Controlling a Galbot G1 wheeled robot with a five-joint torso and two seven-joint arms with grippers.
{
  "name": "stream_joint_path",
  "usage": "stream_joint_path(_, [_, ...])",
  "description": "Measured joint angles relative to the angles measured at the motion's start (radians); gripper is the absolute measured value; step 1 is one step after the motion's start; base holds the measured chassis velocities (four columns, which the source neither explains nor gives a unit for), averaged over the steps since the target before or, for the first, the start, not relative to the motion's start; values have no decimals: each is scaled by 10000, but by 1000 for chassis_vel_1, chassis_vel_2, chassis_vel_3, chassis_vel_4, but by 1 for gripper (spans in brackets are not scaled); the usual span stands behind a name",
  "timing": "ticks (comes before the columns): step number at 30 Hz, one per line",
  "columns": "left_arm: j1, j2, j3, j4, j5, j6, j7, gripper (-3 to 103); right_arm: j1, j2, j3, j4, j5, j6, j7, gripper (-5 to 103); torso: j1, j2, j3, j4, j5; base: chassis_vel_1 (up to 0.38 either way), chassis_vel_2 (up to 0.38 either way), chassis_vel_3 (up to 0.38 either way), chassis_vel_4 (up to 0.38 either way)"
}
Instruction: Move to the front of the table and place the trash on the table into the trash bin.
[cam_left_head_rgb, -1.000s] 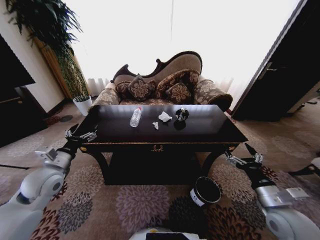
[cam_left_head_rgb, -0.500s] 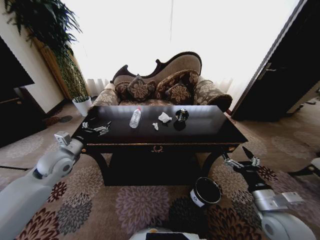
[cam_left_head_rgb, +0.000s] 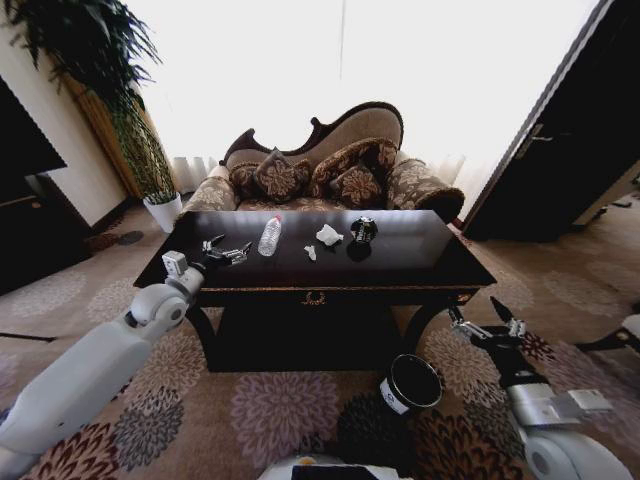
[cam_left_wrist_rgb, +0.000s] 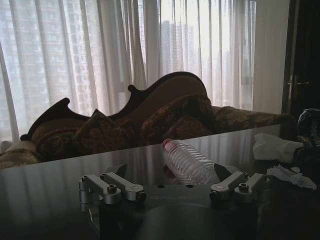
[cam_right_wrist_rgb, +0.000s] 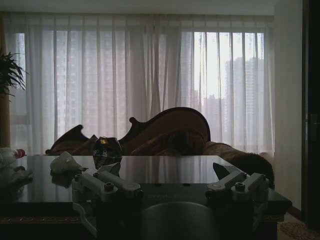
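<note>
Left gripper (cam_left_head_rgb: 226, 251) open over the table (cam_left_head_rgb: 420, 262), just short of the clear plastic bottle (cam_left_head_rgb: 271, 235); light, slick, crushable, best pinched mid-body; paper wads (cam_left_head_rgb: 329, 235) beyond it; right gripper (cam_left_head_rgb: 488, 320) open near the bin (cam_left_head_rgb: 410, 382).

A furnished sitting room, like a home lounge or hotel suite. An ornate sofa (cam_left_head_rgb: 320, 160) with a carved dark wooden frame and patterned cushions (cam_left_head_rgb: 281, 177) stands before a wide window hung with sheer white curtains (cam_right_wrist_rgb: 150, 75), tall city buildings faintly visible through them. A glossy dark wooden coffee table (cam_left_head_rgb: 400, 262) with a gold emblem sits on floral-patterned carpet (cam_left_head_rgb: 280, 410). A tall potted plant (cam_left_head_rgb: 110, 80) fills one corner, and a dark door (cam_left_head_rgb: 570, 130) stands at the side.
</note>
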Motion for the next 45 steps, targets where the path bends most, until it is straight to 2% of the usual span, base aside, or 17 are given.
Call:
stream_joint_path(4, [-763,-549,689,794,252,-81,-15,99,1,-46,17,-41,-3,18,-61,100,-1,0,0,0,1,0,0,0,0])
stream_joint_path(7, [-938,-740,870,967,334,-152,-34,99,-5,-86,95,-44,93,19,-79,100,0,0,0,0,0,0,0,0,0])
stream_joint_path(19, [-1395,-1255,1329,1046,451,-258,-59,98,-82,-218,335,-54,290,55,-183,100,-1,0,-2,0,2,0,0,0,0])
stream_joint_path(28, [-1471,-1730,1684,1363,831,-367,-193,98,-117,-238,371,-56,238,82,-277,100,-2,0,-2,-1,1,0,0,0,0])
stream_joint_path(45, [-1481,-1917,1836,1728,1074,-453,-221,98,-169,-320,534,-24,250,149,-332,100,-1,0,-1,1,0,0,0,0,0])
